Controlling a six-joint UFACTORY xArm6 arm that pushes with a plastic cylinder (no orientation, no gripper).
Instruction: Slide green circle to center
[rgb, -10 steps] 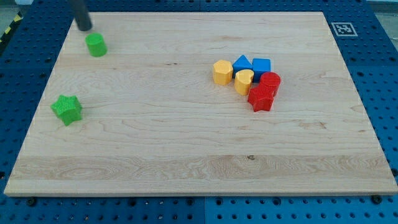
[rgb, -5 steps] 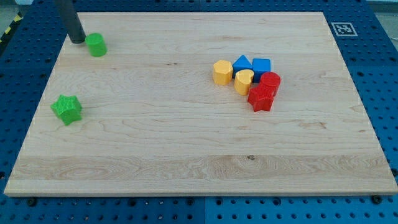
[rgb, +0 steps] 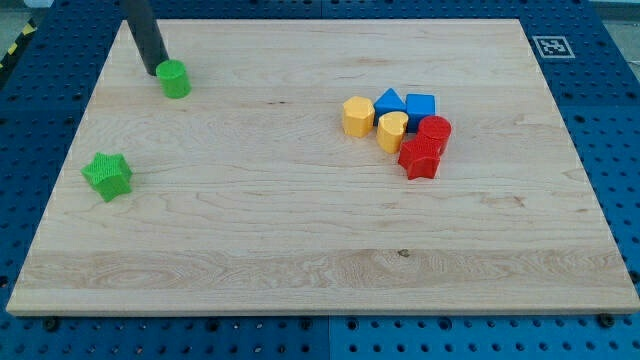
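Green circle (rgb: 174, 79) sits in the upper left of the frame on the wooden surface (rgb: 300, 240), well apart from the middle of the board. My tip (rgb: 152, 72) is down on the surface at the circle's upper-left side, touching it or just beside it; the rod's dark body makes the exact contact hard to read. The rod rises from there toward the frame's top edge and leaves the view. No pincer on this rig, so there is no opening state to record: the arm ends in the bare rod only. Green star (rgb: 107, 175) lies at the left of the frame, below the circle and well apart from it. A cluster of six blocks sits right of centre, upper half: yellow hexagon (rgb: 357, 116) at the cluster's left, blue triangle (rgb: 389, 101) above and just right of it, blue cube (rgb: 421, 106) touching the triangle's right side, yellow heart (rgb: 392, 131) below the triangle, red circle (rgb: 435, 131) below the cube, red star (rgb: 420, 157) lowest, against the heart and the red circle. A printed marker tag (rgb: 551, 46) sits off the board's upper right corner.
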